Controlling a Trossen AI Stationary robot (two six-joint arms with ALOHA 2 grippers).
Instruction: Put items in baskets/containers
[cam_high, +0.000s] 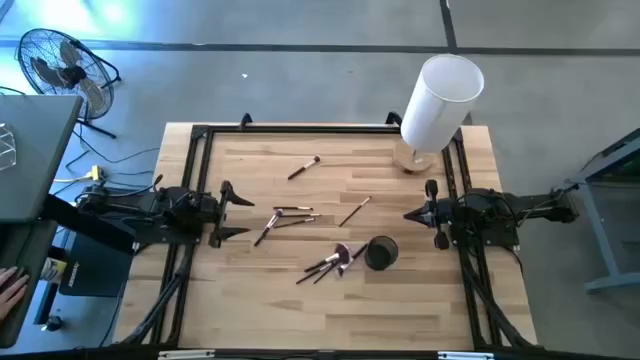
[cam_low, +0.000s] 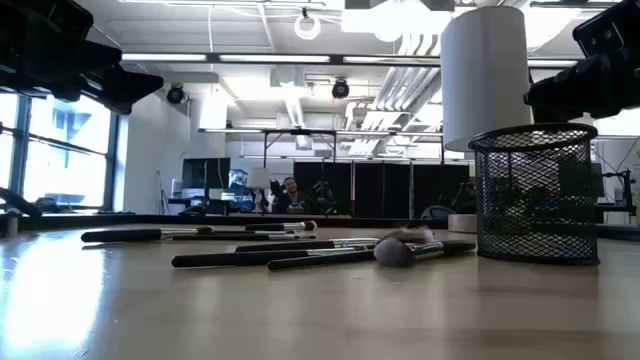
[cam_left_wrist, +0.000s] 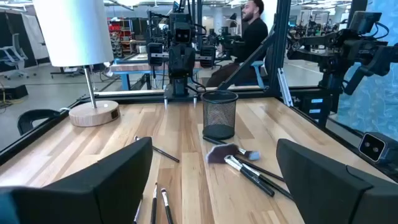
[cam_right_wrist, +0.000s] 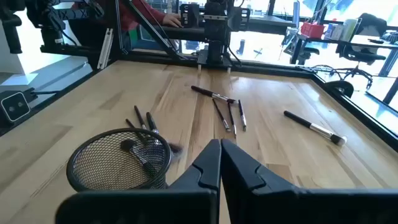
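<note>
Brushes (cam_high: 332, 262) lie scattered mid-table, one cluster just left of the black mesh cup (cam_high: 381, 252), which looks empty. Left gripper (cam_high: 240, 214) waits with jaws spread; right gripper (cam_high: 412, 214) has its fingers pressed together. Thin handles may roll from a pinch, and a nudge could tip the light cup.

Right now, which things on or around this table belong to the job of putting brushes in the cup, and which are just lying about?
Part of the job:
- makeup brushes, loose on the table
- black mesh cup
- left pincer, open, at the left edge
- right pincer, shut, at the right edge

Just there:
- white cylinder on its wooden base
- floor fan beyond the table
</note>
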